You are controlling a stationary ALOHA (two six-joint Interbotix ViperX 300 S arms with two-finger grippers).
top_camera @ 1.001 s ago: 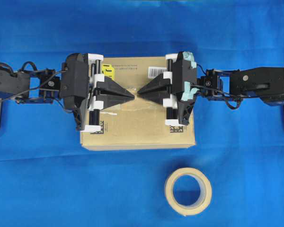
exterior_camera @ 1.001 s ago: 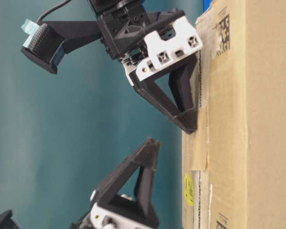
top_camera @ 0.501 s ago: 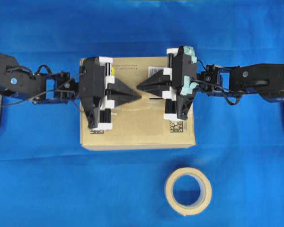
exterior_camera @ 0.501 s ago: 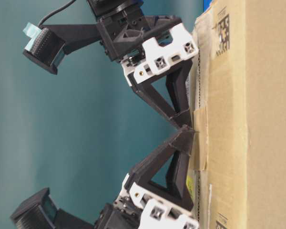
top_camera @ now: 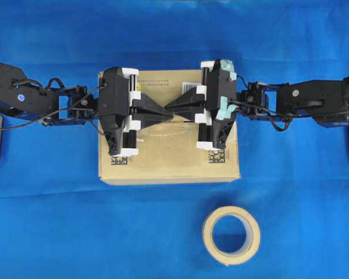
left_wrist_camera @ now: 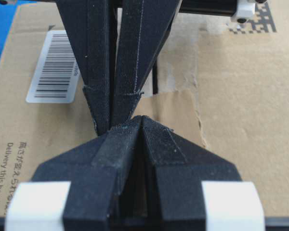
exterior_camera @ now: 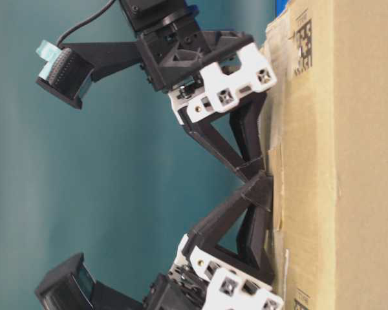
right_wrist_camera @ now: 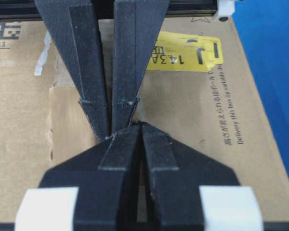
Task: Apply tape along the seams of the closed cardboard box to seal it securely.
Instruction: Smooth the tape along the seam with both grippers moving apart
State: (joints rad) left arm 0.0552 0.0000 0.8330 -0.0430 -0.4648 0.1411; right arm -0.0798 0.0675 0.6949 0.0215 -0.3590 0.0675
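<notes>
Left claw (left_wrist_camera: 135, 126): closed tight, both fingers together with no gap, holding nothing, tip down on the box top. Meets the right claw (right_wrist_camera: 135, 127) tip to tip near the middle of the lid; right claw likewise closed to a point and gripping nothing. Seen from the side, the two tips touching each other and pressing against the carton's top face.

Directly under and beside the tips: the tape (left_wrist_camera: 176, 113), a squarish tan-brown piece lying flat on the lid, with one ragged edge. Covers part of the seam (left_wrist_camera: 155, 82), a thin dark slit showing just beyond the patch between pale torn paper strips.

Around that: the cardboard box (top_camera: 168, 165), closed, sitting square on the worktop (top_camera: 46, 221), which wears a blue cloth. On the lid, a white barcode label (left_wrist_camera: 55, 67) just beside the right claw's fingers, a yellow sticker (right_wrist_camera: 183, 55) beside the left claw's fingers, and a black matrix code (top_camera: 217, 156) near the front right corner.

Farther off, well apart from the carton on the cloth: a beige tape roll (top_camera: 209, 232), lying flat, touched by neither arm.
</notes>
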